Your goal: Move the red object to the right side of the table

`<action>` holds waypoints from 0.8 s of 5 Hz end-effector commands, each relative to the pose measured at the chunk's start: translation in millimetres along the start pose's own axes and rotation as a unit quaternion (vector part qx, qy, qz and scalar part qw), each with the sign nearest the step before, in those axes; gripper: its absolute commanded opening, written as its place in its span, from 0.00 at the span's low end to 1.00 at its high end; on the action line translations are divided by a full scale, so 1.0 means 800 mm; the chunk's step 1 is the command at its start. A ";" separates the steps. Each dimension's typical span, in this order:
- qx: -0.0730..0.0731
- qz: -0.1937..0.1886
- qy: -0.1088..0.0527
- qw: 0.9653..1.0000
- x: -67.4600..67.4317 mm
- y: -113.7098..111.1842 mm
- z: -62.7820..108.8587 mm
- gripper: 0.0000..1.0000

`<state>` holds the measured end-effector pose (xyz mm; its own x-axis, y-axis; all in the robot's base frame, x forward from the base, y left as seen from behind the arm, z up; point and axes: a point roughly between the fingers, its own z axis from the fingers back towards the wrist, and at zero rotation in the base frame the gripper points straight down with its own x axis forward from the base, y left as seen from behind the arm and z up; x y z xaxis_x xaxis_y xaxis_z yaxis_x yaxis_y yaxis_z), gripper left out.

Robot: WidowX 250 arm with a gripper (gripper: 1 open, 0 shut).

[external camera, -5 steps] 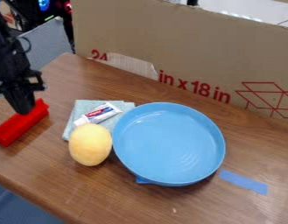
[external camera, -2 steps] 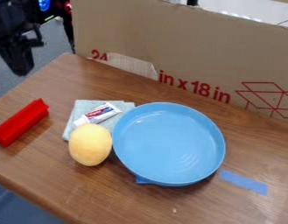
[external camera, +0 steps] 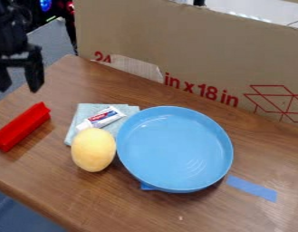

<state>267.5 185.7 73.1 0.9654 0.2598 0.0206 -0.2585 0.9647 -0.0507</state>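
My end effector (external camera: 19, 72) open, empty, upper left; red object (external camera: 22, 125) looks light, stiff; grip across narrow middle.

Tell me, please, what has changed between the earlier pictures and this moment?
The gripper has lifted off the red object and now hangs open above the table, slightly behind the block. The red object lies where it was near the left edge. The yellow fruit, blue plate and small tube have not moved.
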 end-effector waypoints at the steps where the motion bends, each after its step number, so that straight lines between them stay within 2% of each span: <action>1: 0.026 -0.007 -0.034 0.999 0.010 0.004 0.021 1.00; 2: 0.045 -0.011 -0.019 0.999 0.015 -0.002 -0.005 1.00; 3: 0.062 -0.011 0.012 0.998 0.025 -0.004 -0.029 1.00; 4: 0.068 -0.010 0.031 0.997 0.021 -0.020 -0.066 1.00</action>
<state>285.2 170.4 8.6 0.9657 0.2467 -0.0812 -0.2414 0.9679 0.0693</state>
